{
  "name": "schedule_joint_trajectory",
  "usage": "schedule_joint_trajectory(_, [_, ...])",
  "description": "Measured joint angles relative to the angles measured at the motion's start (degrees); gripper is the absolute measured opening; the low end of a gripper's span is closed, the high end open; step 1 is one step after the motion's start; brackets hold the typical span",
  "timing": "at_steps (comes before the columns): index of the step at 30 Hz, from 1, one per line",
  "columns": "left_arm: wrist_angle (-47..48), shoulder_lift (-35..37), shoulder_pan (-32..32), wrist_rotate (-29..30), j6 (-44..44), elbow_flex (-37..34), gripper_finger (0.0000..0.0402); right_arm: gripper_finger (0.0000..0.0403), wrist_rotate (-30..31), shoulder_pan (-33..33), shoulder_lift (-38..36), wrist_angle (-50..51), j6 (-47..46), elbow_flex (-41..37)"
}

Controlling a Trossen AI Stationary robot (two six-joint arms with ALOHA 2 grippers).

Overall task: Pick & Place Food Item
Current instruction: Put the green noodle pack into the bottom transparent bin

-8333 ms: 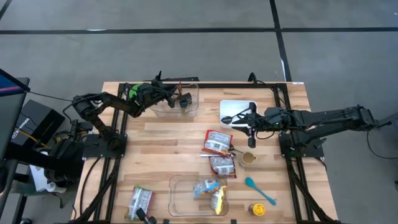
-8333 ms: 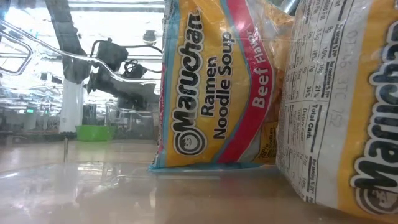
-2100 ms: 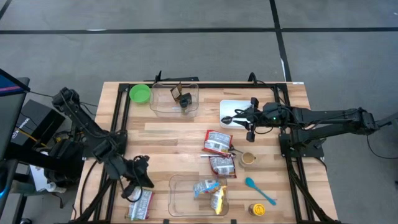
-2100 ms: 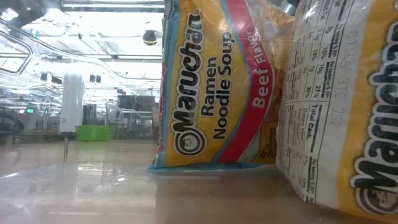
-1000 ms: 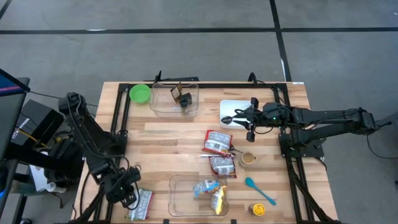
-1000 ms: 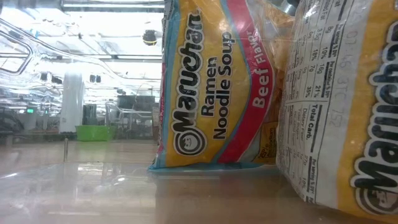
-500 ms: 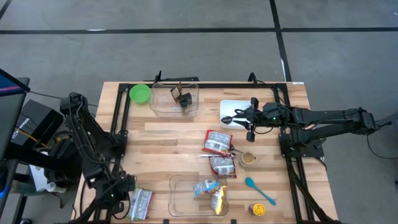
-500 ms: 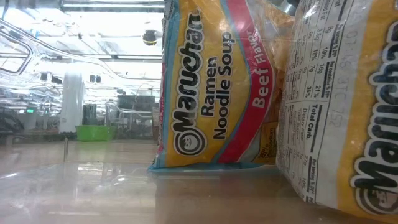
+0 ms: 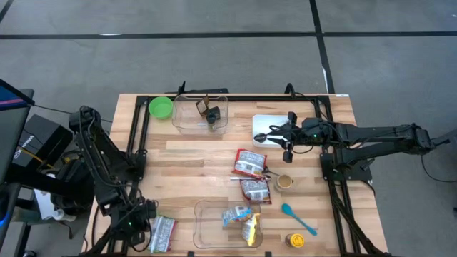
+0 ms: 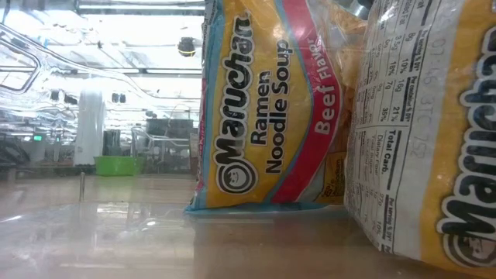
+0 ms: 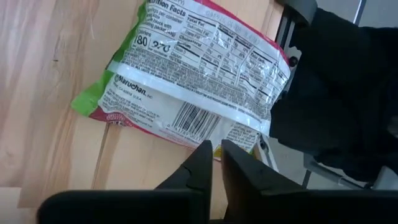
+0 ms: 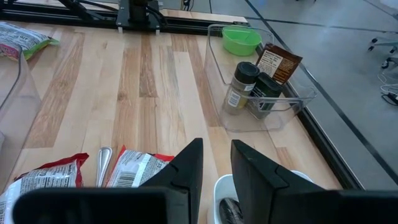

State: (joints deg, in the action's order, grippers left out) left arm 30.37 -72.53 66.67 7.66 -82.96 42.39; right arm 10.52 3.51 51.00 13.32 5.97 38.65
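Note:
A green-edged ramen packet lies flat, printed back up, at the table's near left. My left gripper slants down beside its left edge. Its fingers are all but shut and stand over the packet's border, with nothing between them. Two red packets lie at mid-table. A clear bin near the front edge holds two more packets, seen close up in the low view. My right gripper waits, slightly open, over the white plate.
A far clear bin holds spice jars and a brown packet, with a green bowl beside it. A cup, a teal spoon and a yellow-lidded jar sit at the right. Bare wood lies between the left arm and the red packets.
My left arm has swung a long way toward the table's near left corner and settled beside the green packet, its wrist rolling as it went. It has kept still over the last half second. The packet has not moved.

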Motion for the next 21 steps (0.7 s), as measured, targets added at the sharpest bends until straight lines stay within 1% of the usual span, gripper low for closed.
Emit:
schedule_joint_trajectory(4, [0.00,0.00,0.00,0.24,0.00,0.00,0.0068,0.0077,0.00,0.02,0.00,0.00,-0.01,0.00])
schedule_joint_trajectory(8, [-0.07,0.00,0.00,2.02,0.30,0.00,0.0108,0.0077,0.00,0.00,0.00,0.00,-0.01,0.00])
schedule_joint_trajectory(12, [-0.67,0.00,0.00,4.85,3.26,0.00,0.0136,0.0077,0.00,0.01,0.00,0.00,-0.01,0.00])
schedule_joint_trajectory(16, [-0.95,0.08,-0.33,9.72,4.95,0.00,0.0149,0.0077,0.00,0.02,0.00,0.00,-0.01,0.00])
schedule_joint_trajectory(18, [-1.08,0.13,-1.41,9.84,4.49,0.00,0.0149,0.0077,0.00,0.02,0.00,-0.02,-0.01,0.00])
schedule_joint_trajectory(21, [-2.88,0.13,-3.16,7.36,3.92,-0.02,0.0142,0.0077,0.00,0.01,0.00,-0.02,0.01,0.00])
